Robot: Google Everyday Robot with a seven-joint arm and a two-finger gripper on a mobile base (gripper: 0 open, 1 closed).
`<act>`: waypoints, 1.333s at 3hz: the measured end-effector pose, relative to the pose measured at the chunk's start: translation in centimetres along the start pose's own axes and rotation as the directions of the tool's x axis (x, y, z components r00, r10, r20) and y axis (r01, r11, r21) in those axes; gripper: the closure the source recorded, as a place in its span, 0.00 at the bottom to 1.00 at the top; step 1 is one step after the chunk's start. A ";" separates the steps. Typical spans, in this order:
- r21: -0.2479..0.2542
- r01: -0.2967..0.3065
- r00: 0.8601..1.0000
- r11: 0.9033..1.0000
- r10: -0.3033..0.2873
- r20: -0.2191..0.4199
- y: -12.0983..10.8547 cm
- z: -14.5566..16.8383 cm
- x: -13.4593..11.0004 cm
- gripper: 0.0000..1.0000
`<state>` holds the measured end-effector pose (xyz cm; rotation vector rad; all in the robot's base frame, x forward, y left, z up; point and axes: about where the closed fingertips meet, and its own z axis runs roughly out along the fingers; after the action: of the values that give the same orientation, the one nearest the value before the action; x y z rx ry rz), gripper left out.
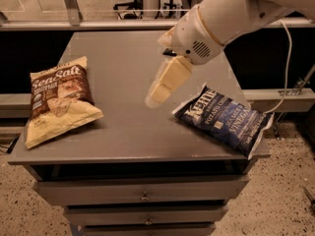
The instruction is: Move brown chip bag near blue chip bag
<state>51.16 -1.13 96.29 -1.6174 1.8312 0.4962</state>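
The brown chip bag (pixel 58 100) lies flat at the left side of the grey table top (pixel 123 127), with white "Sea Salt" script and cream-yellow edges. The blue chip bag (pixel 221 119) lies at the right front, navy with white "Kettle" lettering, its corner hanging over the table's right edge. My gripper (pixel 156 96), with cream-coloured fingers pointing down and left, hovers above the middle of the table between the two bags, closer to the blue one. It holds nothing.
The white arm (pixel 231 14) reaches in from the upper right and covers the far right part of the table. Drawers (pixel 142 193) are below the table top. A cable (pixel 285 73) hangs at the right. Rails run behind the table.
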 end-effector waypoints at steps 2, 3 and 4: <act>-0.009 0.008 0.998 1.000 -0.008 0.054 -0.5 0.8 -2.1 0.00; -0.034 0.007 0.997 0.999 -0.005 0.073 -1.5 4.6 -4.1 0.00; -0.067 -0.013 0.997 0.998 0.017 0.071 -2.3 9.9 -5.9 0.00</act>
<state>55.70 9.30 93.36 -1.6095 1.7922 0.6196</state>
